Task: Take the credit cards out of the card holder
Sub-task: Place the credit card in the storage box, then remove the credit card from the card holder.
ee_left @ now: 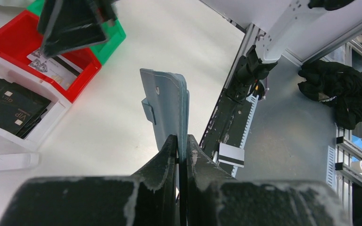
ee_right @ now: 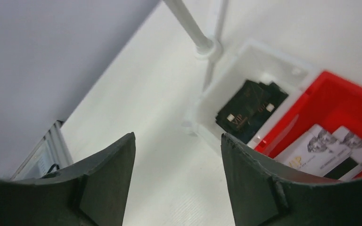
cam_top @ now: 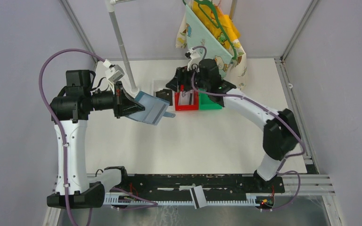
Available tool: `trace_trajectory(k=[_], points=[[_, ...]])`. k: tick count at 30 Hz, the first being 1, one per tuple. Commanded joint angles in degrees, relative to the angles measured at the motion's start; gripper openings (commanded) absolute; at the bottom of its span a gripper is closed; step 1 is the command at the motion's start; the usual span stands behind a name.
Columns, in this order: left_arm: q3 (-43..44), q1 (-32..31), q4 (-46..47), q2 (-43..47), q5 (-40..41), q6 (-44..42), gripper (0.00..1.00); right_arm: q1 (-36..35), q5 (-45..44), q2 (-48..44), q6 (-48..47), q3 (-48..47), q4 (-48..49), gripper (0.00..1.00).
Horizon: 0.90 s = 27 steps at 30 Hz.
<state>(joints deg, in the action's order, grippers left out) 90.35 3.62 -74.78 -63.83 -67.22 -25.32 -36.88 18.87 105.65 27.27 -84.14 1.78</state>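
- At nine o'clock of the red bin [cam_top: 187,107], above the table, the left gripper [ee_left: 181,146] is clamping the card holder [ee_left: 167,106] by one edge, jaws together on it
- The right gripper [ee_right: 178,141] is hovering over that bin, jaws apart and gripping nothing
- Pale credit cards [ee_right: 327,150] are lying in the bin
- The cards are probably light, stiff and slick, so pinching a protruding short edge is looking safest, and the soft holder may flex

The teal-blue card holder [cam_top: 150,109] hangs tilted left of centre, pockets showing. Pale credit cards [cam_top: 185,98] lie flat at centre.
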Motion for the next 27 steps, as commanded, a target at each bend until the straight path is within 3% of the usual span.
trace_trajectory(k=[1,8,15,20,27], points=[[1.5,-0.2,2.4,0.0,-4.7,1.1,0.02,-0.3,5.8,-14.5,-1.5,9.1,11.1,0.75],[1.4,-0.2,2.4,-0.1,-7.1,1.7,0.02,-0.3,14.7,-28.0,10.7,29.4,35.3,0.85],[0.7,-0.3,2.5,1.2,-9.4,2.1,0.02,-0.5,23.1,-28.4,22.4,34.4,52.4,0.95],[1.9,-0.3,2.6,1.0,-10.8,3.1,0.02,-0.8,27.3,-28.6,28.2,38.7,63.7,0.89],[1.5,-0.3,6.6,0.8,-13.2,8.7,0.02,-2.9,26.2,-25.9,27.8,37.7,63.4,0.75]])
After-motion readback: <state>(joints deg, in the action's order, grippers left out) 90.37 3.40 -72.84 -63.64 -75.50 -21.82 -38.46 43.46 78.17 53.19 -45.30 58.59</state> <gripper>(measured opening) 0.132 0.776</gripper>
